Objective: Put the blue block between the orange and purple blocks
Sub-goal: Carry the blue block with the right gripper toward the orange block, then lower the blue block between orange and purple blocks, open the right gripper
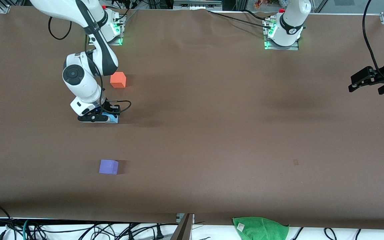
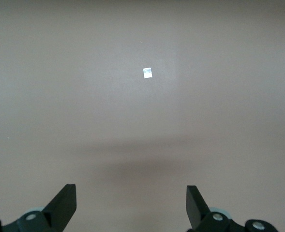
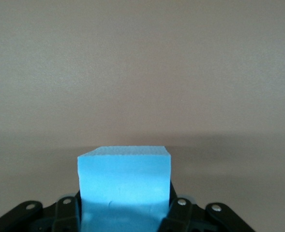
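Blue block (image 3: pixel 124 181) sits clamped in the right pincer (image 1: pixel 102 117), low at the desk (image 1: pixel 212 133), left of frame centre in the front view. Orange block (image 1: pixel 118 80) lies above it in frame, purple block (image 1: pixel 108 166) below. We judge placement nearly done: release and retreat are left. Left pincer (image 1: pixel 367 81) waits at the right edge, fingers apart, holding nothing.

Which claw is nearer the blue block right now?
Right. The right claw is shut on the blue block; the left claw waits, open, at the left arm's end of the table.
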Robot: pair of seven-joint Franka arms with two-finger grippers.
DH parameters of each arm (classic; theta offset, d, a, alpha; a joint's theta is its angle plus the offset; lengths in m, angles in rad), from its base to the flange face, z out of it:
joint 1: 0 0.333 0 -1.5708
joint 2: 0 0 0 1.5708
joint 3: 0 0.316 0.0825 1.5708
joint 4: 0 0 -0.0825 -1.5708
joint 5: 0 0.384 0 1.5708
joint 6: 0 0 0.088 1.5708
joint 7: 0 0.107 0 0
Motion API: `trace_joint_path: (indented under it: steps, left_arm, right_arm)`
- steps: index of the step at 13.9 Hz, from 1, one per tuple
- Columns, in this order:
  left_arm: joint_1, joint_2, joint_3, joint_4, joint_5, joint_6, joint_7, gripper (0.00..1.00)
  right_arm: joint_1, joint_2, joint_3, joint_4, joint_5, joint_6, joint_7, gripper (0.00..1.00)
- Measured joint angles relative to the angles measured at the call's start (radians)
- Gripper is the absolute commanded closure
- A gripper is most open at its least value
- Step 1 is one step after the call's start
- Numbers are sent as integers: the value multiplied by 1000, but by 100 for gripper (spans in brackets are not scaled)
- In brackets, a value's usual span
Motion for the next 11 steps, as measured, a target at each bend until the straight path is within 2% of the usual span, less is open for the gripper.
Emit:
trace_joint_path:
  steps: [10, 11]
  left_arm:
    - [0, 0, 0, 1, 0, 0, 0, 0]
    - [0, 1, 0, 1, 0, 0, 0, 0]
  right_arm:
    - [0, 98, 0, -32, 20, 200, 0, 45]
    - [0, 98, 0, -34, 20, 207, 0, 26]
